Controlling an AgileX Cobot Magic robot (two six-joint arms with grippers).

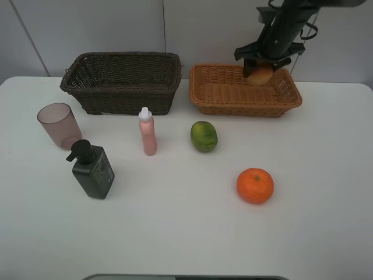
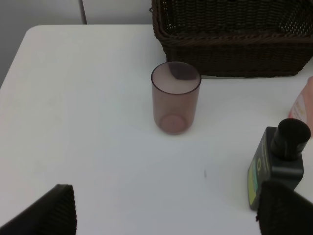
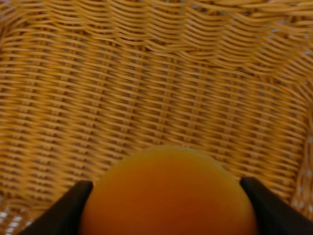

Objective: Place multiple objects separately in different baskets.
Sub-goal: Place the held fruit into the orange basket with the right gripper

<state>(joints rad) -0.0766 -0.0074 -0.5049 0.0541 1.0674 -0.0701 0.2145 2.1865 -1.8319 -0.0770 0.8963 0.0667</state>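
Over the white bench (image 1: 175, 233), right claw (image 1: 260, 71) pinches the round red-yellow peach (image 3: 168, 196) above the shallow orange-brown wicker basket (image 1: 245, 108) for release, left claw (image 2: 166, 215) spread.

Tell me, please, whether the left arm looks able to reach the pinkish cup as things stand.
Probably yes: the left gripper is open and empty, and the cup stands upright ahead of it, apart from the dark basket and pump bottle.

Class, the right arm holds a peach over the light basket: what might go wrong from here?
The right gripper holds the peach above the light basket; if dropped, it might bounce or roll against the wall.
The slim pink bottle stands beside the green fruit; a reach there might topple it.
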